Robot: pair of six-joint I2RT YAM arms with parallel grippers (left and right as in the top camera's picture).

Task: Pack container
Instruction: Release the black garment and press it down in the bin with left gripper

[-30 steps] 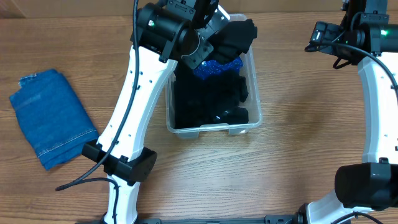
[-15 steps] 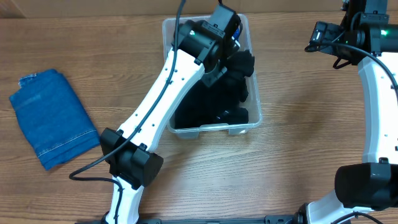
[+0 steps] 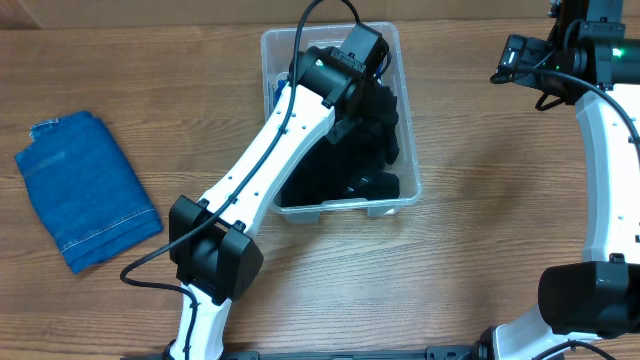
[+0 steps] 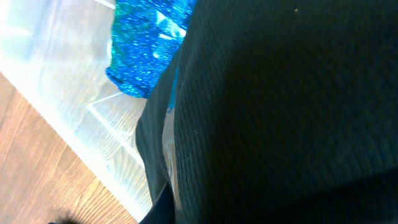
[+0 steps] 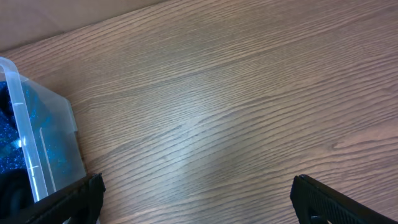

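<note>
**Left arm deep in the bin, right arm standing by**

The container [image 3: 272, 60] sits at the far middle of the table [image 3: 480, 200], one short end towards the robot, and it is mostly full of black clothing [image 3: 340, 160]. The left arm [image 3: 290, 130] reaches in from above at the far end. Its gripper is buried among the fabric, and the wrist camera shows mostly dark knit right against the lens, with a scrap of sparkly blue cloth [image 4: 146, 37] by the clear wall. Its jaws are almost shut, most likely gripping some cloth.

The right gripper [image 5: 198, 202] hangs over bare wood to the right of the bin, its fingers spread wide with nothing between them. A folded denim piece [image 3: 85, 190] lies well apart on the left.

The bin looks light, thin-walled and slick. I would expect it to skid or flex if pushed from one side, so the rim of a long wall seems the best place to pinch it. The clothing is soft and springy and will likely need pressing down.
</note>
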